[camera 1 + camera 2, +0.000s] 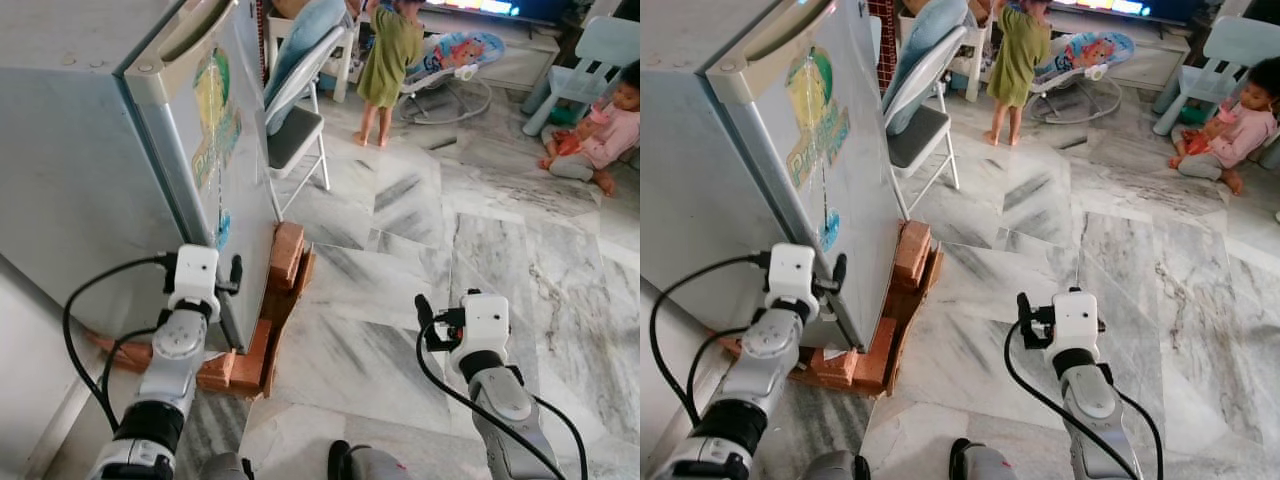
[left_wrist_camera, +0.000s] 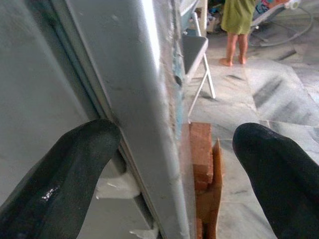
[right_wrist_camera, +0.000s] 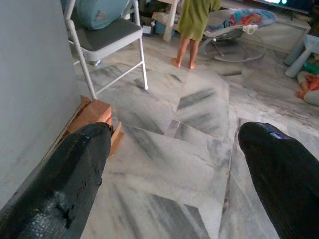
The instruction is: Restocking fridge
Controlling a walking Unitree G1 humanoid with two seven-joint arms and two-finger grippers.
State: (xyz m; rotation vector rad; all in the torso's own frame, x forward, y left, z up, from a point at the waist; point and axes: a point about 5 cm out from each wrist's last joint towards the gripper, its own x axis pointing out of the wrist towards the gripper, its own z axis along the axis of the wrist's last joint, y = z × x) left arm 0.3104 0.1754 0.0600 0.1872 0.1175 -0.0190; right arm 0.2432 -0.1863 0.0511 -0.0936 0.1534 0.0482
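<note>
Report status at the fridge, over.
Left pincer open, straddling the fridge door edge. Right pincer open, idle over floor. Door shut. Folding chair beside it.

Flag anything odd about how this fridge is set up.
The fridge stands raised on loose bricks and scraps of board at its base instead of on the marble floor. The left gripper, open, straddles its door edge.

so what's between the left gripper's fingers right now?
In the left wrist view, the fridge door's edge stands between the open left gripper's fingers, with bricks beyond.
</note>
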